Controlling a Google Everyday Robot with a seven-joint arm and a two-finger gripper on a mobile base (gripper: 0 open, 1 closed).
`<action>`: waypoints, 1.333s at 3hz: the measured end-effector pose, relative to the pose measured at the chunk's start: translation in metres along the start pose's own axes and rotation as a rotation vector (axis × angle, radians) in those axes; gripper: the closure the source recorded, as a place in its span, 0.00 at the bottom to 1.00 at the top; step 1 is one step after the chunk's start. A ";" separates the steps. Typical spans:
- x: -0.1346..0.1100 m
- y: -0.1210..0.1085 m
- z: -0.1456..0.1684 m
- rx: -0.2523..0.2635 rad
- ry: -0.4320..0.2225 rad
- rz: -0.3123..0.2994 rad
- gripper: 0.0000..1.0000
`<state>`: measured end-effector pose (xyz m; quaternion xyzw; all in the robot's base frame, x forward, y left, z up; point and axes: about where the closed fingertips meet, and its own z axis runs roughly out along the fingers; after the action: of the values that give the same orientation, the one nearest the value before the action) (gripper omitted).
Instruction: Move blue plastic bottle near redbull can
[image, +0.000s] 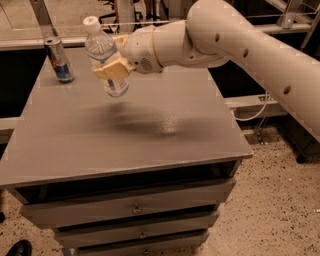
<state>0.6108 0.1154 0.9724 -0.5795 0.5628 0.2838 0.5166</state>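
The blue plastic bottle, clear with a white cap, hangs tilted above the grey cabinet top, its cap leaning left. My gripper is shut on the bottle's middle, and one tan finger pad shows across the label. The redbull can, blue and silver, stands upright at the far left corner of the top. The bottle is in the air to the right of the can, with a gap between them.
The cabinet has drawers at the front. A metal rail runs behind the top. My white arm reaches in from the right. Speckled floor lies to the right.
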 end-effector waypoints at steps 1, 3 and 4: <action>-0.004 -0.048 0.017 0.018 -0.005 -0.053 1.00; -0.009 -0.121 0.065 0.033 -0.053 -0.067 1.00; -0.002 -0.133 0.103 0.005 -0.084 -0.031 1.00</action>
<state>0.7622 0.1885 0.9797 -0.5742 0.5324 0.2985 0.5456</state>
